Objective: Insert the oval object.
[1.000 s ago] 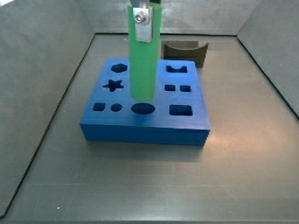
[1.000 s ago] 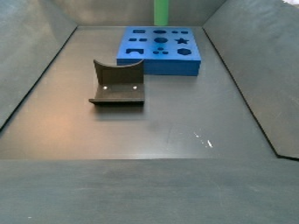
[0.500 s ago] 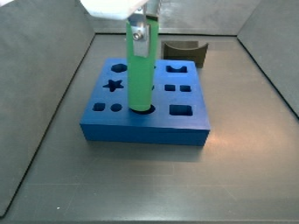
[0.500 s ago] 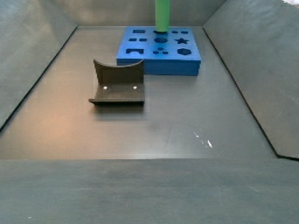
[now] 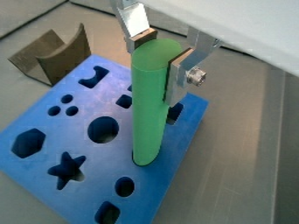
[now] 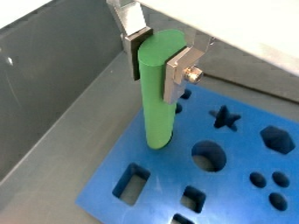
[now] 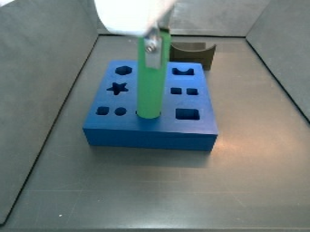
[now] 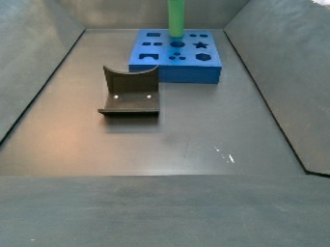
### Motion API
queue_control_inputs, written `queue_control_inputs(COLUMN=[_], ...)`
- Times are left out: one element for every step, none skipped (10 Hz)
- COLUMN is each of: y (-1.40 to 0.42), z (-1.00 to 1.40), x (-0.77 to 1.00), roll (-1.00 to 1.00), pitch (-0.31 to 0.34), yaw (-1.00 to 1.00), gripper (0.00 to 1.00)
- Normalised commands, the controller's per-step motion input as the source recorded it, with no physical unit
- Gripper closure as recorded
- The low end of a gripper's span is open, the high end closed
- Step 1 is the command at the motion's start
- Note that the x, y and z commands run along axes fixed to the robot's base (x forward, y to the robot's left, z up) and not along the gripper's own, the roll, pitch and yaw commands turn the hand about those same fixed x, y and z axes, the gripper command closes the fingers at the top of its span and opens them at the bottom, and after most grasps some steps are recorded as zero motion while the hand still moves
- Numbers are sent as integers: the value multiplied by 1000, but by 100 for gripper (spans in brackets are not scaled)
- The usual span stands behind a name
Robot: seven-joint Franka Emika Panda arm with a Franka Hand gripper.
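Observation:
The oval object, a long bright green rod [image 7: 149, 82], stands upright in my gripper [image 7: 152, 43], which is shut on its upper end. Both wrist views show the silver fingers [image 5: 184, 72] [image 6: 180, 66] clamping the rod [image 5: 151, 109] [image 6: 158, 92] from two sides. The rod's lower end meets the blue block [image 7: 182, 130] at the front middle hole, which the rod hides. In a side view the rod [image 8: 177, 19] rises from the block [image 8: 194, 68] and the gripper is out of view above.
A dark curved piece [image 8: 129, 92] [image 7: 194, 53] [image 5: 51, 54] stands on the grey floor apart from the block. The block has other shaped holes, among them a star [image 7: 118, 88]. Grey walls [image 7: 49, 100] slope up around the floor.
The gripper has moved down with the rod. The rod's lower end has dropped from above the block to the front middle hole.

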Motion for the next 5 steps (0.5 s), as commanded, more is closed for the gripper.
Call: queue_control_inputs(y=[-3, -37, -26, -54, -91], z=[-371, -389, -320, -303, -340], x=[0, 0, 0, 0, 0], roll=[36, 41, 26, 51, 41], pitch=[-81, -119, -97, -116, -147], yaw=[83, 137, 209, 266, 254], gripper=[100, 100, 100, 100, 100])
